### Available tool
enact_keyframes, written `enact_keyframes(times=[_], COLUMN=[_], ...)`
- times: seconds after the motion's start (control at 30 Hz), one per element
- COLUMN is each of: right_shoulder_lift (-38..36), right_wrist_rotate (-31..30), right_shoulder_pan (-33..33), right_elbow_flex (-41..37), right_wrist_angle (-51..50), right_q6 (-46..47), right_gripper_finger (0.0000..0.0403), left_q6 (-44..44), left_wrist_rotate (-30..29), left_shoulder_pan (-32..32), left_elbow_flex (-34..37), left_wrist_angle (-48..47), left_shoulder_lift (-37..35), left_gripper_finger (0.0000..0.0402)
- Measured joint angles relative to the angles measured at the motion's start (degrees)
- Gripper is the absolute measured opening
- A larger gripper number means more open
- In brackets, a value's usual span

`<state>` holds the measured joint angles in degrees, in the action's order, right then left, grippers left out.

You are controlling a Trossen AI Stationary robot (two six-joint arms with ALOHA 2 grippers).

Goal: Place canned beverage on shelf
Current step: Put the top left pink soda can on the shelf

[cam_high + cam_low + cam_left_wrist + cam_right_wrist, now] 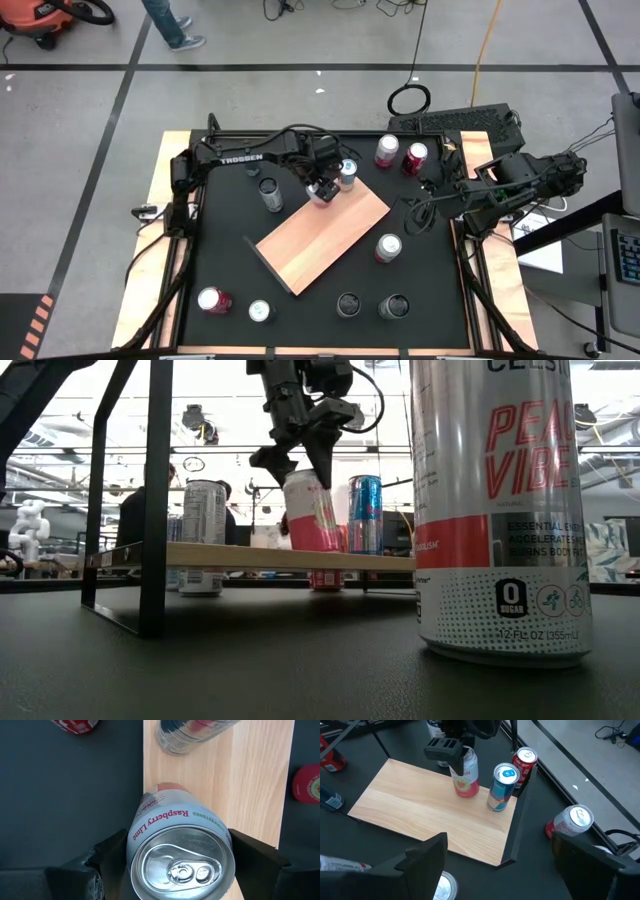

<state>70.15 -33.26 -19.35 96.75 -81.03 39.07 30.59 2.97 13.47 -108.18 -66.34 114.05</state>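
My left gripper point(322, 190) is shut on a white-and-pink can point(312, 512) over the far end of the shelf point(320, 238), a light wooden board raised on black legs point(150, 510). The can is labelled "Raspberry Lime" in the left wrist view point(175, 827). A blue can point(347, 175) stands upright on the shelf right beside it and also shows in the right wrist view point(502, 787). My right gripper point(505, 870) is open and empty, off the shelf's right side point(415, 213). My left gripper pinches the can's side wall just below its top rim point(137, 845) between its two fingers point(110, 856), one on either side. The fingers come from above, pointing down. The can is tilted, and its bottom edge point(333, 548) is at the shelf's top surface.
A silver can point(270, 193) stands on the table left of the shelf. Two red cans point(400, 153) stand at the far side and one can point(388, 247) stands to the right. Several cans point(300, 305) line the near edge. A tall can point(495, 510) stands close to the low camera.
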Motion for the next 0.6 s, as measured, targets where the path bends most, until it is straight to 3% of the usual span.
enact_keyframes(times=[0.17,0.43,0.6], right_shoulder_lift=[0.00,0.00,0.00], right_wrist_rotate=[0.00,0.00,-0.02], right_shoulder_pan=[0.00,0.02,0.00], right_elbow_flex=[0.00,0.00,0.00], right_wrist_angle=[0.00,-0.02,-0.02], right_q6=[0.69,0.75,0.64], right_gripper_finger=[0.0329,0.0329,0.0329], left_q6=[0.02,0.13,0.15], left_wrist_rotate=[-0.10,-0.03,-0.05], left_shoulder_pan=[0.02,0.02,0.00], left_elbow_flex=[0.02,0.02,0.02], left_wrist_angle=[2.04,2.38,2.33], left_shoulder_lift=[0.00,-0.04,-0.10], left_gripper_finger=[0.0286,0.0333,0.0339])
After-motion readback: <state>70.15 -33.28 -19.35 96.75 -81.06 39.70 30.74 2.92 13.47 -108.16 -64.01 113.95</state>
